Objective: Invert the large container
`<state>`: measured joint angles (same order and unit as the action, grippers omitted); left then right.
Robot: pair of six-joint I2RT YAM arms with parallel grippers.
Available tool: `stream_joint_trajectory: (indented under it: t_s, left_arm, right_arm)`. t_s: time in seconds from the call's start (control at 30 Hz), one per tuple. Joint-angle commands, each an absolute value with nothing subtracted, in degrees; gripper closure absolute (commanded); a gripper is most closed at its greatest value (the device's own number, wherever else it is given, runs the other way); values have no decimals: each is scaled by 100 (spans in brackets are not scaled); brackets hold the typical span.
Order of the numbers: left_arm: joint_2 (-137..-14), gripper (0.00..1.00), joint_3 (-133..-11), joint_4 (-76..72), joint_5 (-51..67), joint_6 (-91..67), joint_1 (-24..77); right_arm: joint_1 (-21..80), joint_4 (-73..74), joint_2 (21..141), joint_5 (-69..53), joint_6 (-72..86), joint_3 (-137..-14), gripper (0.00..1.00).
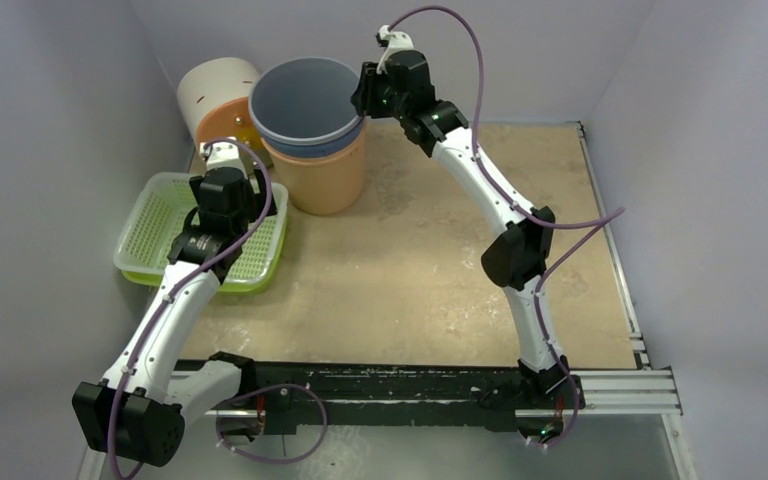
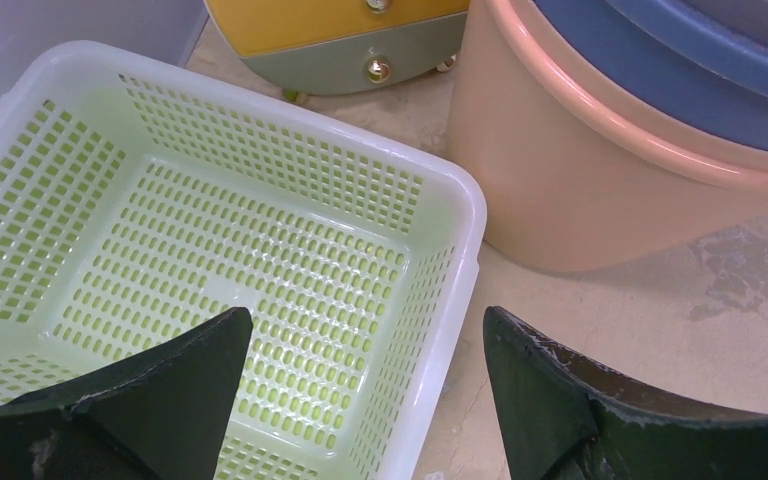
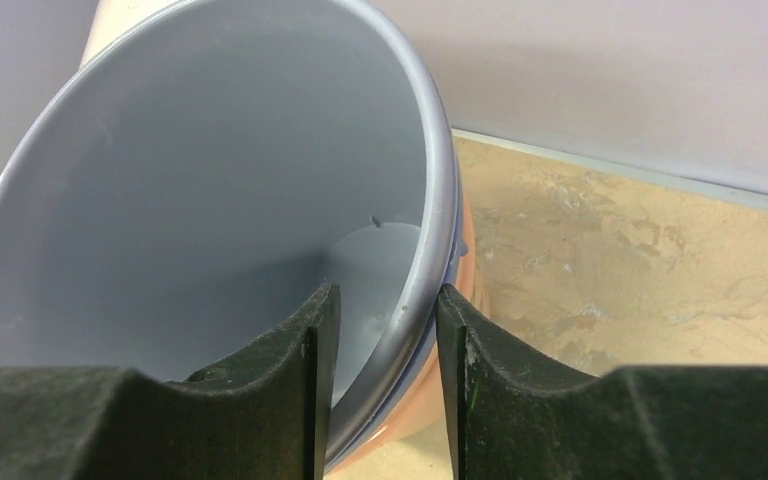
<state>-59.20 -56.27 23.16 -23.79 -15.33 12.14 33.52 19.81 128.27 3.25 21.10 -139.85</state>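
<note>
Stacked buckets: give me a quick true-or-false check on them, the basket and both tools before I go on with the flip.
1. The grey bucket sits nested in a blue bucket, which sits in the peach bucket. True.
2. The buckets are already upside down. False: all three stand mouth up.
3. The right tool straddles the grey bucket's rim, one finger inside and one outside. True.
4. The left tool is shut on the peach bucket's rim. False: it is wide open, holds nothing and hangs over the green basket, beside the buckets.
</note>
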Motion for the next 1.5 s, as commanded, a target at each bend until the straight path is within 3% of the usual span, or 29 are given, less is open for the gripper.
stream_joint_trajectory:
  t_s: [0.0,0.27,0.73,1.2,1.47]
  left_arm:
    - [-5832,17,-5620,2040,-2328,-1459,1221]
    - [-5776,17,-5577,2041,-2405,-1460,1217]
    - [-5643,17,-5514,2050,-3032,-1544,1213]
    - [-5595,17,-5419,1987,-3282,-1564,1213]
    - [-5629,17,-5375,1989,-3322,-1564,1204]
  right_arm:
    - [3350,1736,12798,288,2196,-14265,63]
    - [3350,1612,12591,458,2250,-14040,100]
    - [3290,861,11633,853,2165,-13901,100]
    - [3284,-951,10449,930,2494,-12855,100]
    - [3285,-1413,10112,962,2337,-13037,100]
